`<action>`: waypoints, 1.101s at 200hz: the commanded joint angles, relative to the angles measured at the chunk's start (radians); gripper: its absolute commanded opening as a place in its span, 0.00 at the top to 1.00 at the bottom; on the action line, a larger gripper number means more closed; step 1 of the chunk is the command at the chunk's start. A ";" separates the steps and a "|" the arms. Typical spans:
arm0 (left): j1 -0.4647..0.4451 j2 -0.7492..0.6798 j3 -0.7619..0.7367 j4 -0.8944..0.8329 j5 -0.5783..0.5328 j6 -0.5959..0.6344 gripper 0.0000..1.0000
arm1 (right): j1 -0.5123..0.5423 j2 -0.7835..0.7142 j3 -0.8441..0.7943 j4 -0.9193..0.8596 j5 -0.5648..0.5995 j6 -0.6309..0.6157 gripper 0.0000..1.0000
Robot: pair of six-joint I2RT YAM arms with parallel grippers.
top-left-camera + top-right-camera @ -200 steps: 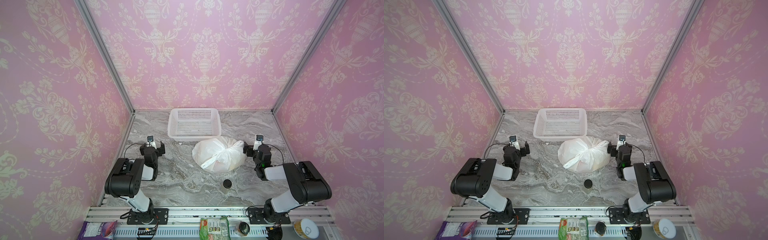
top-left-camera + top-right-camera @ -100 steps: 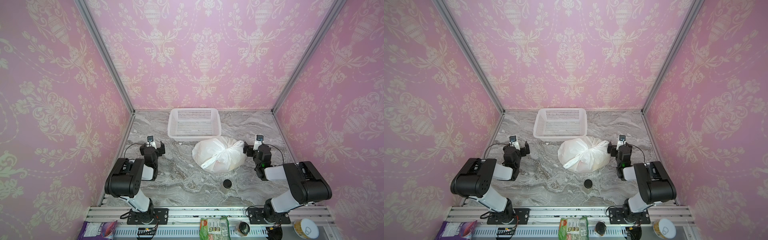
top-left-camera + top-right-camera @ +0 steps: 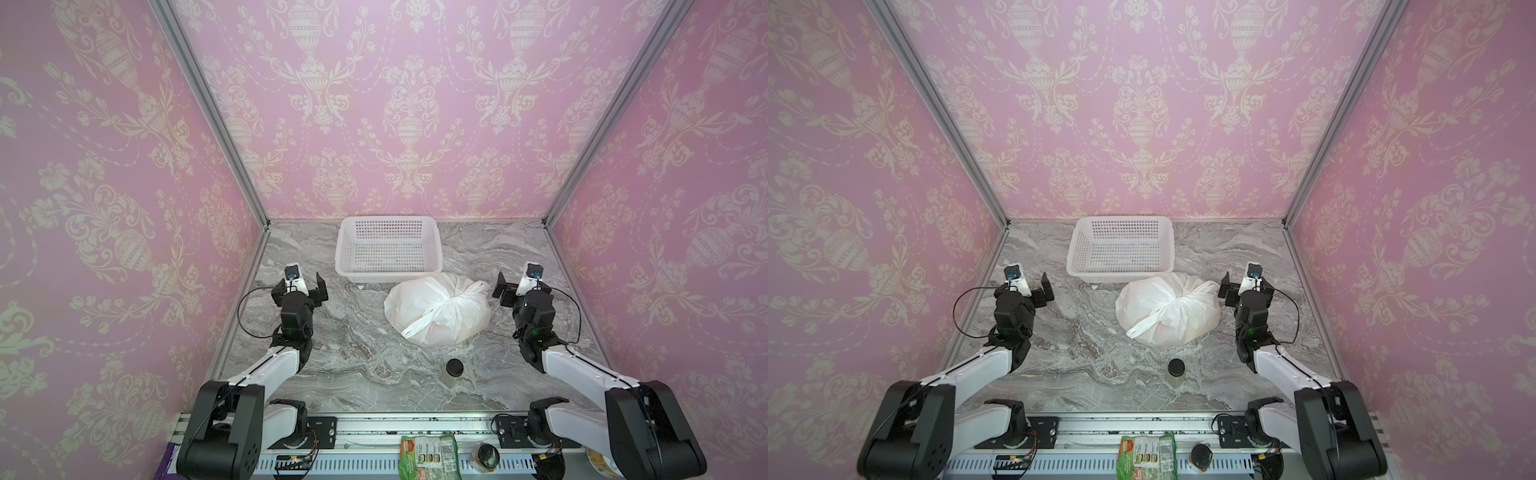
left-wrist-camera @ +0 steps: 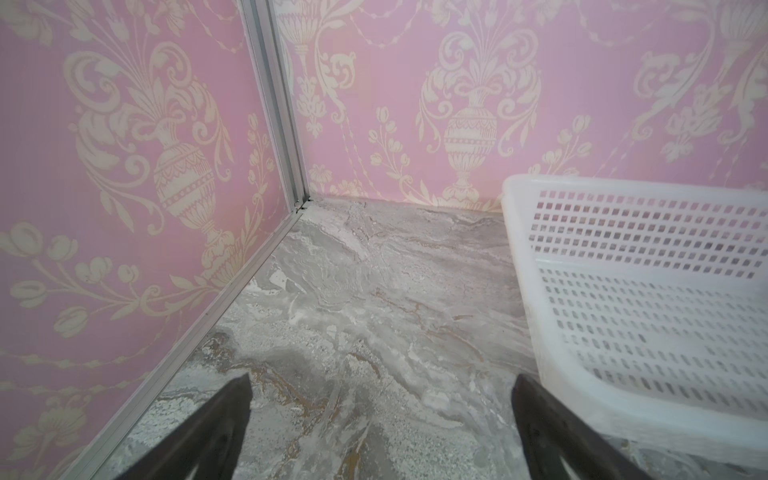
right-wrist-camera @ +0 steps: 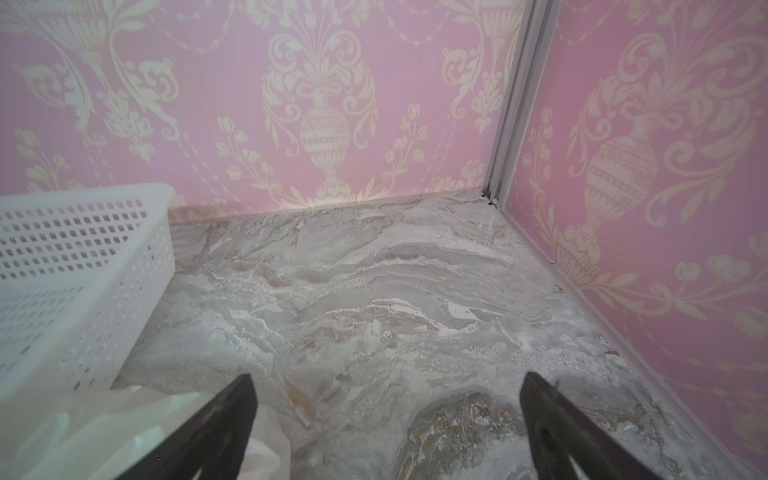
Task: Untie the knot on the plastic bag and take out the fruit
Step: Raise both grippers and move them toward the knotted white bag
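Top views show the surface [image 3: 332, 332], a white basket [image 3: 388, 219] at its back and the plastic bag [image 3: 449, 324] just in front of it, knot [image 3: 455, 301] tied on top. Wide and empty, the left tool [image 3: 301, 286] and right tool [image 3: 521, 286] flank them; a small jar [image 3: 454, 368] stands nearer.

Bright, even, soft light from overhead; only faint shadows on desk [image 3: 353, 353] beside plastic bag [image 3: 436, 309]. Both top views sharp, walls splayed by wide lens. Wrist views softer; near basket [image 4: 602, 415] rim hazy, plastic bag edge blurred.
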 commanded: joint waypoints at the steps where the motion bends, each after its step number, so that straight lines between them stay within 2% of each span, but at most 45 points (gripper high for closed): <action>1: 0.033 -0.118 -0.009 -0.244 0.032 -0.223 0.01 | 0.002 -0.102 0.114 -0.367 0.060 0.182 0.00; 12: 0.074 -0.187 -0.012 -0.310 0.147 -0.245 0.01 | -0.001 -0.153 0.178 -0.536 0.115 0.303 0.00; 24: 0.080 -0.234 -0.028 -0.342 0.106 -0.270 0.01 | -0.005 -0.202 0.217 -0.698 0.182 0.442 0.00; 35: 0.096 -0.277 -0.029 -0.374 0.114 -0.276 0.01 | -0.007 -0.256 0.224 -0.810 0.189 0.501 0.00; 45: 0.111 -0.333 -0.030 -0.411 0.132 -0.290 0.01 | -0.018 -0.317 0.173 -0.771 0.144 0.516 0.00; 62: 0.117 -0.424 -0.050 -0.446 0.090 -0.379 0.01 | -0.053 -0.417 0.068 -0.556 -0.090 0.472 0.00; 78: 0.119 -0.479 -0.043 -0.504 0.047 -0.438 0.01 | -0.053 -0.446 0.081 -0.584 -0.121 0.518 0.00; 91: 0.120 -0.501 -0.016 -0.557 0.058 -0.443 0.01 | -0.051 -0.431 0.123 -0.606 -0.176 0.501 0.00; 121: 0.119 -0.522 0.008 -0.555 0.253 -0.409 0.01 | -0.049 -0.350 0.248 -0.732 -0.264 0.482 0.00; 148: 0.108 -0.482 0.046 -0.526 0.487 -0.405 0.03 | -0.024 -0.323 0.264 -0.724 -0.313 0.487 0.00; 165: 0.034 -0.419 0.109 -0.542 0.549 -0.387 0.05 | -0.008 -0.318 0.277 -0.742 -0.297 0.478 0.00; 194: -0.230 -0.321 0.210 -0.576 0.438 -0.257 0.06 | 0.001 -0.304 0.300 -0.786 -0.274 0.471 0.00; 220: -0.412 -0.216 0.233 -0.504 0.424 -0.198 0.08 | 0.005 -0.285 0.302 -0.776 -0.271 0.472 0.00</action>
